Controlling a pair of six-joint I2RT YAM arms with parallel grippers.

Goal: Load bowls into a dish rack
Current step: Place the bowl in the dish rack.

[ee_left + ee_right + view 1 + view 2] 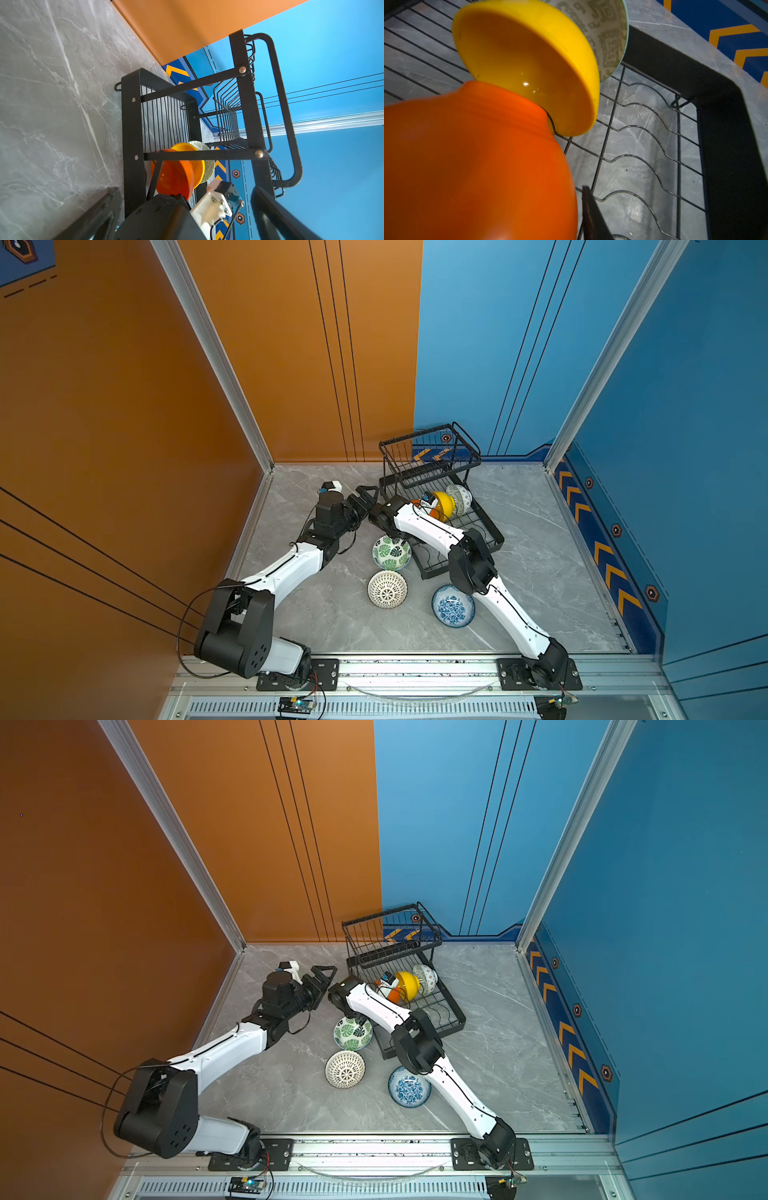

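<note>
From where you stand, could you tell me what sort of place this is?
Probably a robot test cell, not a kitchen: left arm and right arm bolted to an aluminium rail, printed wall panels, a marble-look tabletop holding a dish rack.

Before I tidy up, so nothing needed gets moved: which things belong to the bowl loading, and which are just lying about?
Job: dish rack, orange bowl, yellow bowl, grey-green bowl, leaf bowl, lattice bowl, blue floral bowl.
Not the job: marble tabletop, front rail.
</note>
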